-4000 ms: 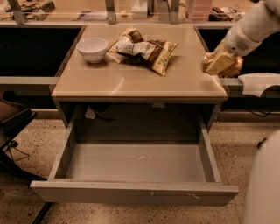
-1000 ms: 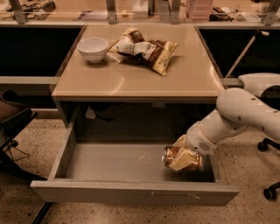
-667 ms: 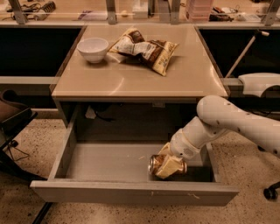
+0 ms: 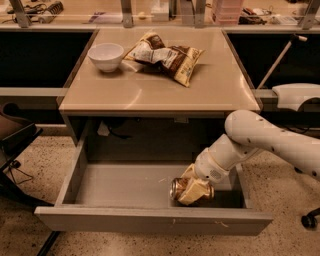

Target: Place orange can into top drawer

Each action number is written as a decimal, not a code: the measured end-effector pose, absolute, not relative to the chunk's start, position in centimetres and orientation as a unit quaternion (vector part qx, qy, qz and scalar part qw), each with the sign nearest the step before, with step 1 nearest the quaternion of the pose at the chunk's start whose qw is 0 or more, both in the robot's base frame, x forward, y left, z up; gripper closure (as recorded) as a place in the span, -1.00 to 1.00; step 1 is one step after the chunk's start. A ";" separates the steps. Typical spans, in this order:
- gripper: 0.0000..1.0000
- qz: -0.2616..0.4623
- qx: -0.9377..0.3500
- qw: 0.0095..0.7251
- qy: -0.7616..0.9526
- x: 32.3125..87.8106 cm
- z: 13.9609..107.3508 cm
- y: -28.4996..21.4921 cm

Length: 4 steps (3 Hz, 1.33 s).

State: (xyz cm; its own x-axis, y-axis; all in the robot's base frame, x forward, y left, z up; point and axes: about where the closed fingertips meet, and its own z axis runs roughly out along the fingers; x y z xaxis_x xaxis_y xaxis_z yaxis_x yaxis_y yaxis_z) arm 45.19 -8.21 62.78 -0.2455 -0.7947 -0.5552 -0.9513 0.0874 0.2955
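Camera view, top drawer (image 4: 150,220) seen pulled open, orange can (image 4: 177,188) on its side inside the drawer's front right, gripper (image 4: 194,190) opening around it, white bowl (image 4: 106,55) and snack bags (image 4: 167,56) set above the drawer on the table (image 4: 150,96).

You see a speckled floor (image 4: 45,165), a dark chair (image 4: 15,140) on the left, a tan surface (image 4: 150,95) in the middle and a messy far counter (image 4: 100,10). The end effector (image 4: 194,190) is low, near right.
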 end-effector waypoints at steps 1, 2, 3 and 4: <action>-0.31 0.308 -0.601 0.127 0.726 45.2 62.8 -8.2; -0.76 0.308 -0.601 0.127 0.726 45.2 62.8 -8.2; -1.00 0.309 -0.601 0.127 0.726 45.2 62.8 -8.2; -1.00 0.309 -0.601 0.127 0.726 45.2 62.8 -8.2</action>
